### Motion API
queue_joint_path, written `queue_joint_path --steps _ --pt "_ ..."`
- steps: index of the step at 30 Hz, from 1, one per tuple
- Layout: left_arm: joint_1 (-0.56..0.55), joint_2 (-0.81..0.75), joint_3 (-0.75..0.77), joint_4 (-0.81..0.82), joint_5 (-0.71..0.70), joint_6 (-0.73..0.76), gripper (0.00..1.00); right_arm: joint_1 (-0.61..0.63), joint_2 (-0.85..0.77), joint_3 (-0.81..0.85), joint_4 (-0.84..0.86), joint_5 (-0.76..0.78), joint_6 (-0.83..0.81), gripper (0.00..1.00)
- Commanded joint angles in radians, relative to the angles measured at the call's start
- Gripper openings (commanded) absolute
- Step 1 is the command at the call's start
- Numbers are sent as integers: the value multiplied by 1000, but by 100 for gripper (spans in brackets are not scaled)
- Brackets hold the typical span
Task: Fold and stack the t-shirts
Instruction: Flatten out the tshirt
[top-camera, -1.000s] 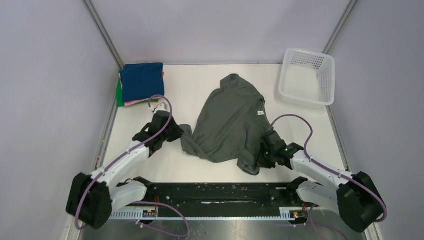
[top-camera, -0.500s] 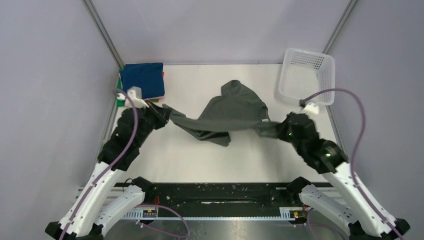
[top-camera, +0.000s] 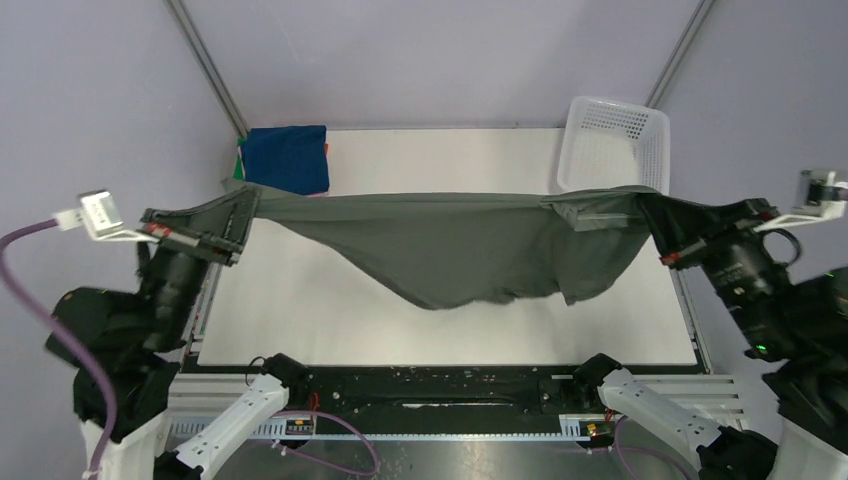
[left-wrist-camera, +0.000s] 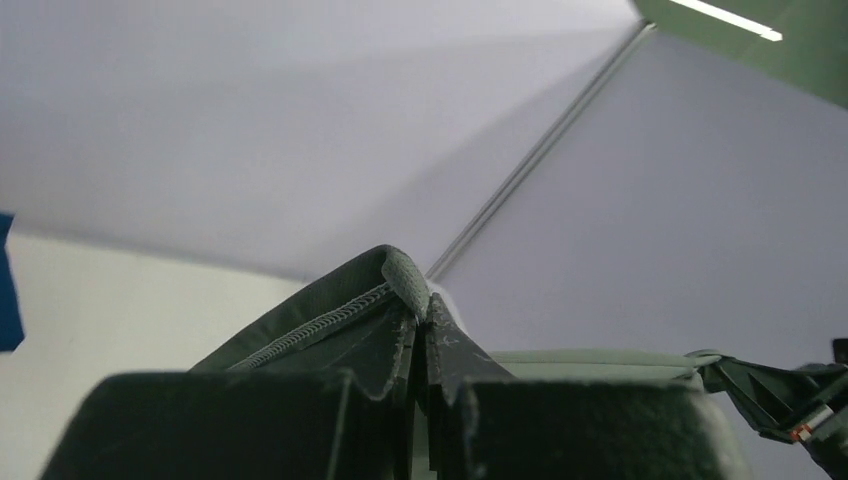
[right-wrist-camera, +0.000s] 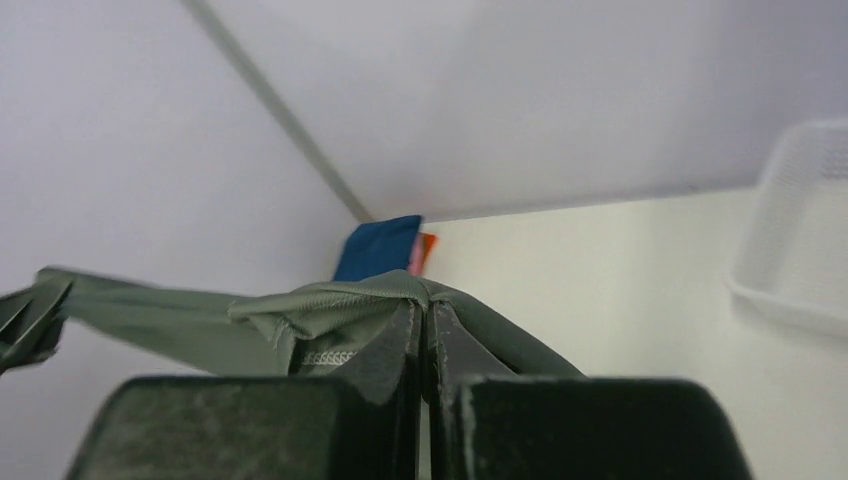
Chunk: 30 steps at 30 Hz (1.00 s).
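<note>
Grips grey-green shirt (top-camera: 450, 250) with left gripper (top-camera: 240, 212), jaws pinched down to a slit on a folded, stitched hem, cloth ridge wedged between the tips in left wrist view. Grips the shirt's other end with right gripper (top-camera: 652, 208), jaws likewise clamped on bunched hem cloth, seam stitching showing at the tips in right wrist view. Holds both grippers raised above table (top-camera: 300, 310), well apart, left by the table's left edge, right by its right edge. Stretches the shirt's top edge taut between them across the table's width; lets the body sag in a curve below, lowest near the middle, touching the table or not cannot tell. Touches nothing else with either gripper. Shows stack of folded shirts at far left corner, navy shirt (top-camera: 287, 158) on top, orange edge (right-wrist-camera: 428, 243), pink edge (right-wrist-camera: 414, 257) and green edge (top-camera: 237, 172) peeking from under it. Shows basket (top-camera: 612, 150) at far right corner, behind the shirt's right end. Shows small red tab (top-camera: 668, 259) at right gripper's finger base, any writing too small to read
</note>
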Motion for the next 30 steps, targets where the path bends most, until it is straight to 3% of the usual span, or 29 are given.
queue_joint_path --steps 1,8,12,17,24,30 --pt "3 -47 106 10 35 63 0 2 19 161 -61 -195 -82 0" --pt "17 -71 167 14 129 65 0 2 -2 233 -71 -326 -103 0" --pt "33 -65 144 14 127 54 0 2 -8 195 -61 -313 -112 0" --pt "33 -61 5 14 10 40 0 2 -29 23 9 -157 -117 0" --pt "33 -17 -268 61 -255 11 0 2 -16 -309 210 142 -101 0" --pt "35 149 -389 84 -447 -3 0 2 88 -494 349 319 -112 0"
